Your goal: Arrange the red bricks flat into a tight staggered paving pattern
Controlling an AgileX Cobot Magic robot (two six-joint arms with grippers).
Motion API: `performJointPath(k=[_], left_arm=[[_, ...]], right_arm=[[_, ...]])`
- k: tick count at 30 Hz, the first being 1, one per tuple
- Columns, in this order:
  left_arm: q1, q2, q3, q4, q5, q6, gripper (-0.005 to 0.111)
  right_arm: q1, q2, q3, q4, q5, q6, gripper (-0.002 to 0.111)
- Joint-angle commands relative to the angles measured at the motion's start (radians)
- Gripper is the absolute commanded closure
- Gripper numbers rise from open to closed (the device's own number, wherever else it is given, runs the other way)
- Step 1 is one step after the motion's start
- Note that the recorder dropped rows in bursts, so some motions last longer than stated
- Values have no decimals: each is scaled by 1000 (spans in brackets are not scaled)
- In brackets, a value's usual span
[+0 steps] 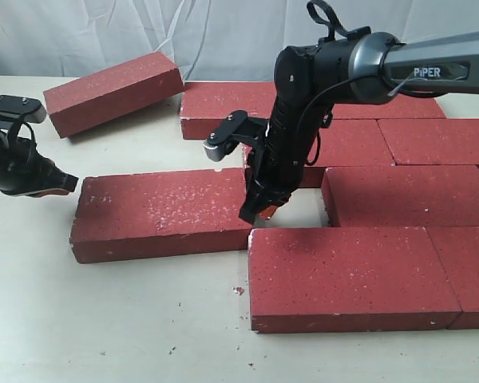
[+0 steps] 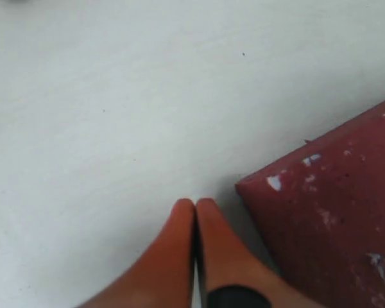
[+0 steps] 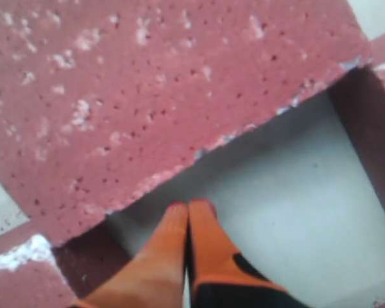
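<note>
Several red bricks lie on the pale table [image 1: 104,319]. One long brick [image 1: 164,214] lies flat left of centre, apart from the packed rows on the right [image 1: 351,275]. Another brick [image 1: 112,92] sits askew at the back left. My right gripper [image 1: 259,214] is shut and empty, its tips down in the gap at the long brick's right end. In the right wrist view the gripper [image 3: 189,205] sits close to a brick's edge [image 3: 160,90]. My left gripper [image 1: 68,183] is shut and empty, just off the long brick's left end. Its tips [image 2: 196,204] are beside that brick's corner [image 2: 333,212].
The packed bricks [image 1: 407,195] fill the right side up to the view's edge, with more at the back [image 1: 223,108]. A small bare patch of table [image 3: 289,192] shows between bricks around my right gripper. A white curtain [image 1: 104,32] hangs behind the table.
</note>
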Motion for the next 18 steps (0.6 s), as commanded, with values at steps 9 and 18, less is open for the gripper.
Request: performJointPath(k=[9,18], left_arm=[[-4,29,1,-56,112,39,107],[-4,63,-31,-164,154,107,107]], right_arm=[[-2,-33,-6,35,-125,26,109],[-2,-33,-4,35,-80,26,109]])
